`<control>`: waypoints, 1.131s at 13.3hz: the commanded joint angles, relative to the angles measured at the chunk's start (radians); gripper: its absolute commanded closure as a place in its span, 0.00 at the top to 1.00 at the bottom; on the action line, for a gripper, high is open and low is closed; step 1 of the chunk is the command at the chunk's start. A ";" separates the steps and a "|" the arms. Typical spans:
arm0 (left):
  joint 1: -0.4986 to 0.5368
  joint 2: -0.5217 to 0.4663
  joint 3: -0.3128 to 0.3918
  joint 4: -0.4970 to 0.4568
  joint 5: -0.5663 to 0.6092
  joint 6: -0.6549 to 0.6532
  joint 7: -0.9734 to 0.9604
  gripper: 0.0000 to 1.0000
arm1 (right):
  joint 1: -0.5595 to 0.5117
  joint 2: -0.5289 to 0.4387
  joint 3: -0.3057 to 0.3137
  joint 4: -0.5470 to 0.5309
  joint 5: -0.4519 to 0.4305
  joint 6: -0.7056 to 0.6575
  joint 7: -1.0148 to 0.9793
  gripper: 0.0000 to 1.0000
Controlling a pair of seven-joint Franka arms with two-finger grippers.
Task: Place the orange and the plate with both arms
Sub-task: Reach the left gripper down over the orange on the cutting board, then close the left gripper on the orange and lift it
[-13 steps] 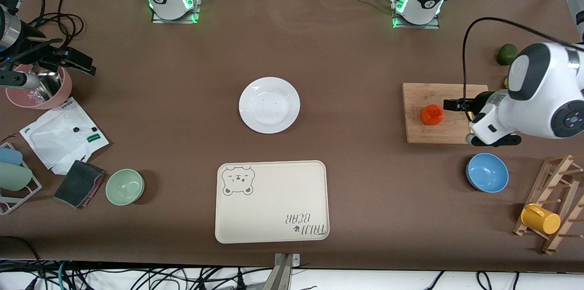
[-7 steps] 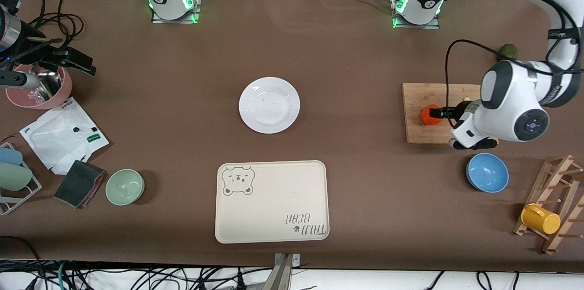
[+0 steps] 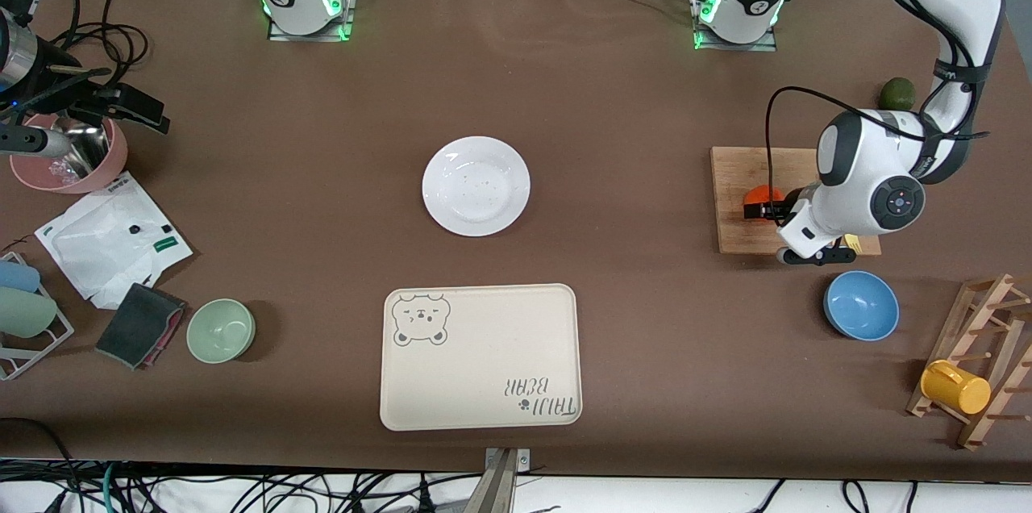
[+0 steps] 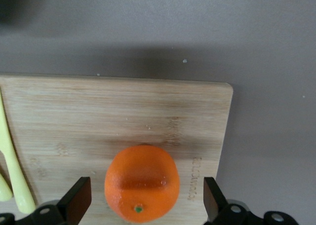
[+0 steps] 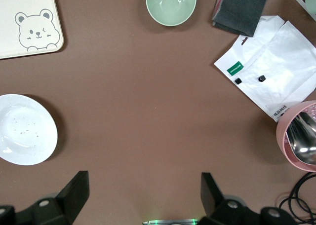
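Note:
The orange [image 3: 761, 193] sits on a wooden cutting board [image 3: 734, 239] toward the left arm's end of the table. My left gripper [image 3: 759, 204] is just above it and open, with its fingers not yet down beside the fruit. In the left wrist view the orange [image 4: 142, 181] lies between the black fingers [image 4: 78, 199] of the left gripper [image 4: 145, 195]. The white plate [image 3: 476, 185] lies bare at the table's middle, and the plate [image 5: 24, 130] also shows in the right wrist view. My right gripper [image 5: 143, 186] waits open, high over bare table near its base.
The beige bear tray [image 3: 480, 357] lies nearer the front camera than the plate. A blue bowl [image 3: 861, 305] stands beside the board, with a wooden rack and yellow cup [image 3: 955, 386] nearby. An avocado [image 3: 896, 93], a green bowl [image 3: 221, 330] and a pink bowl [image 3: 68, 154] are also there.
The left arm has come down over the cutting board, bringing its open gripper from high above the orange to just above it. The right arm has not moved.

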 commanded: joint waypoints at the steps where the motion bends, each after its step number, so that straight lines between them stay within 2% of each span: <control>1: 0.007 -0.032 -0.002 -0.082 0.021 0.081 0.019 1.00 | 0.002 -0.005 -0.003 -0.001 0.007 -0.009 -0.003 1.00; 5: 0.007 -0.029 -0.001 -0.123 0.038 0.140 0.023 1.00 | 0.002 -0.005 -0.003 0.000 0.007 -0.009 0.000 1.00; 7: 0.008 -0.023 -0.001 -0.125 0.082 0.144 0.023 1.00 | 0.002 -0.005 -0.003 0.000 0.007 -0.009 0.003 1.00; 12: 0.008 0.008 -0.002 -0.128 0.079 0.144 0.022 1.00 | 0.002 -0.005 -0.001 -0.001 0.009 -0.009 0.005 1.00; 13: 0.008 0.010 -0.002 -0.126 0.076 0.144 0.022 0.95 | 0.002 -0.005 -0.001 -0.001 0.009 -0.009 0.006 1.00; 14: 0.008 0.011 -0.002 -0.120 0.075 0.143 0.023 0.76 | 0.002 -0.005 -0.001 -0.001 0.009 -0.009 0.008 1.00; 15: 0.007 0.011 -0.004 -0.117 0.064 0.141 0.022 0.47 | 0.002 -0.005 -0.001 -0.001 0.009 -0.009 0.008 1.00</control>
